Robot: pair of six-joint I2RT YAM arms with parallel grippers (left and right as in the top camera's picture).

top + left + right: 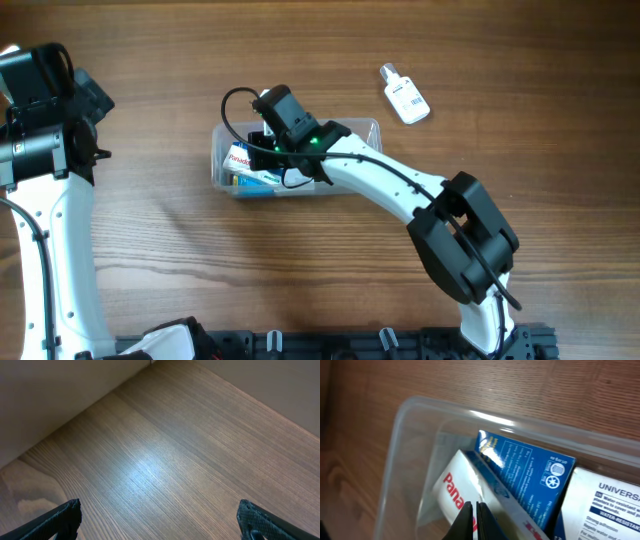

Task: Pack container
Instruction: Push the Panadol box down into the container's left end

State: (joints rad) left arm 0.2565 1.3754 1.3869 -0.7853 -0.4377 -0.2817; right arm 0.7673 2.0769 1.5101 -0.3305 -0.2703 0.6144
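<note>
Where the overhead view places the container (365, 128) near the middle of the desk (150, 240), slightly toward the far edge, the right arm (400, 185) reaches in from the near right corner. It covers most of the tub, leaving only the rim and a strip of contents at the left end exposed. The right wrist view supplies the interior: a blue box (525, 467) stands tilted on edge against a red-lettered white box (457, 485), with a white carton (610, 505) printed "UNIVERSAL" beside them — all within the clear wall. The right gripper (474, 517) is clenched, fingertips pressed almost together just above the red-lettered white box; whether they touch it cannot be told. The left wrist view shows only bare wood running to a desk corner, with the left gripper (159, 515) released and its fingers (62, 517) spread wide. Only the overhead view shows the spray bottle (404, 93), lying flat toward the far edge, right of the container and well apart from it — and the left arm (45, 150) at the left edge.
</note>
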